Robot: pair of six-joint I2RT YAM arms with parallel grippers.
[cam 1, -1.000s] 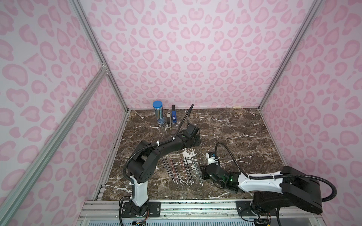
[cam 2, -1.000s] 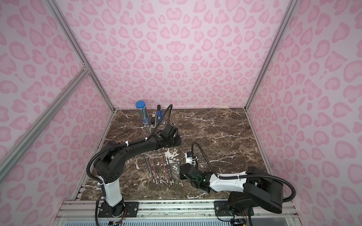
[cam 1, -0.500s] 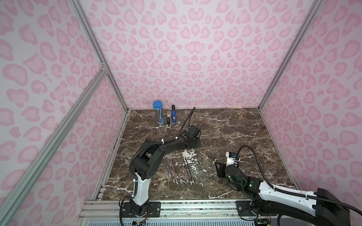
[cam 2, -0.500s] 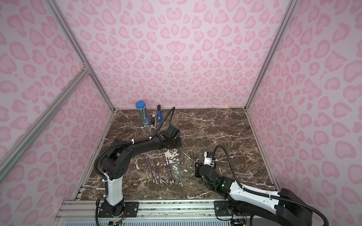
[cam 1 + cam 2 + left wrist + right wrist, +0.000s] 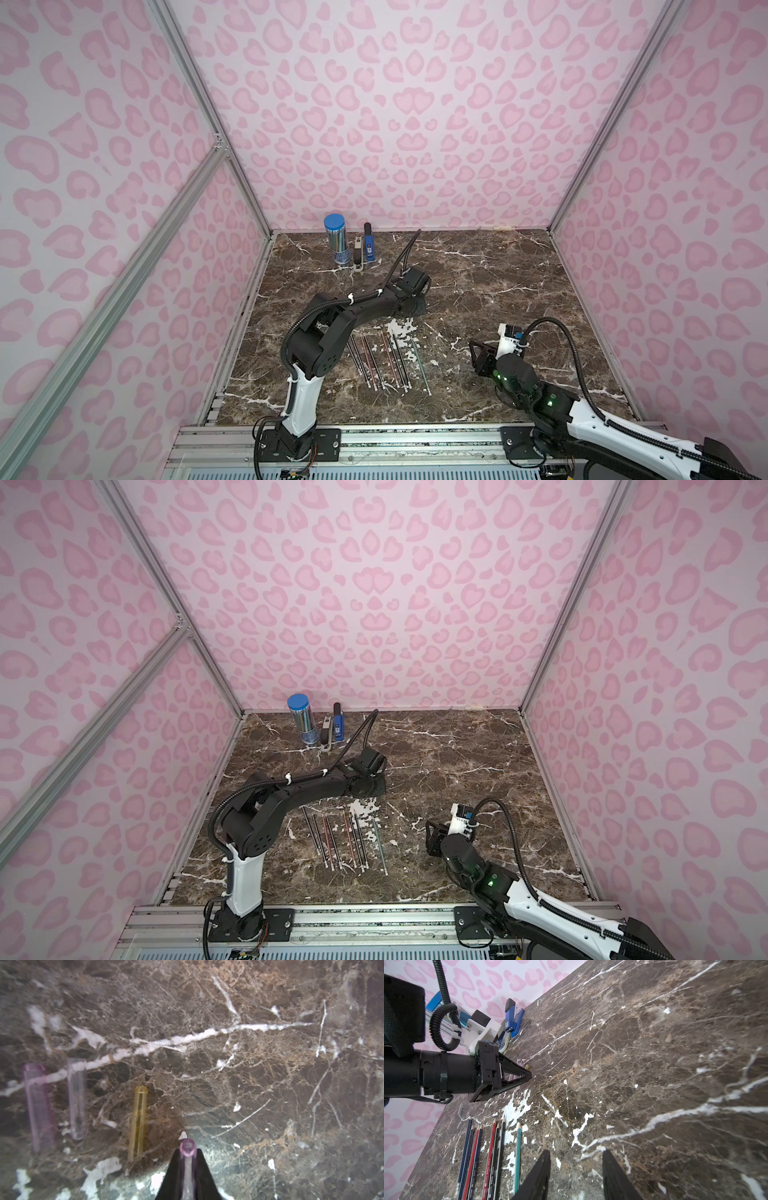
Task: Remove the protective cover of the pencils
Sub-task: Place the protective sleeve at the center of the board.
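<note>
Several pencils (image 5: 386, 361) (image 5: 345, 839) lie side by side on the marble table (image 5: 498, 270), their sharpened tips bare in the right wrist view (image 5: 492, 1155). My left gripper (image 5: 188, 1152) (image 5: 529, 1074) is low over the table just beyond the pencil tips, shut on a translucent purple protective cover (image 5: 188, 1147). Loose on the marble beside it lie three more covers: purple (image 5: 37, 1105), clear (image 5: 76, 1099) and yellow (image 5: 138, 1122). Well right of the pencils my right gripper (image 5: 576, 1154) (image 5: 478, 353) stands open, with nothing between its fingers.
A clear blue-lidded tube (image 5: 337, 241) (image 5: 302, 723), a blue stapler (image 5: 369, 249) (image 5: 512, 1018) and a smaller black-and-white stapler (image 5: 358, 257) stand by the back wall. A small grey staple strip (image 5: 460, 1109) lies near the pencil tips. Pink patterned walls enclose the table.
My right gripper has let go of the green pencil, drawn back to the right away from the row and opened. The left gripper, still shut on the cover, has shifted slightly.
</note>
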